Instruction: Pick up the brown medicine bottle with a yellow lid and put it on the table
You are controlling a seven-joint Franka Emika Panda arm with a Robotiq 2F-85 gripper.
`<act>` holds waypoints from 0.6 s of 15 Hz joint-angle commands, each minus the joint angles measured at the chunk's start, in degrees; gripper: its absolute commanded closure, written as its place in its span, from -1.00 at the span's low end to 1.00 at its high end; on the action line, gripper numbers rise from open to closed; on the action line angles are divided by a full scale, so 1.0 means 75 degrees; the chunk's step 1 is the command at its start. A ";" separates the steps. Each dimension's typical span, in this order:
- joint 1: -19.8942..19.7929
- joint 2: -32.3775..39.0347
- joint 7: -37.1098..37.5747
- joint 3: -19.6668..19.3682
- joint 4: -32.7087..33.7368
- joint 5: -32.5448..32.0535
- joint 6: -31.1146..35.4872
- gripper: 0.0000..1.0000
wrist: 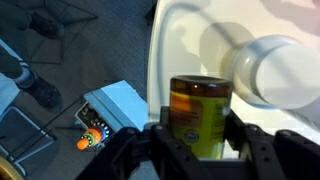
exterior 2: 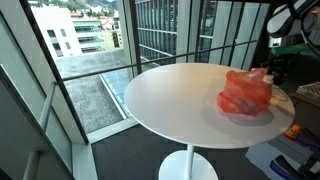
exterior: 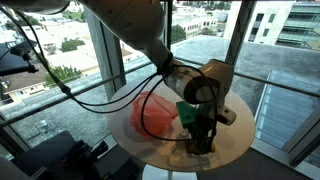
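Note:
The brown medicine bottle with a yellow label stands upright between my fingers in the wrist view; its lid does not show clearly. My gripper is shut on it. In an exterior view my gripper hangs low over the near edge of the round white table, and the bottle is hidden by the fingers. In an exterior view only part of the arm shows at the far right, behind the table. I cannot tell whether the bottle touches the tabletop.
A red plastic bag lies on the table beside my gripper; it also shows in an exterior view. A white round object sits just right of the bottle. Below the table edge are a blue box and a small orange thing. Glass walls surround the table.

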 commanded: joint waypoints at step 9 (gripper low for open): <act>0.0447 -0.0073 -0.0204 0.0261 -0.0270 0.0033 0.0288 0.43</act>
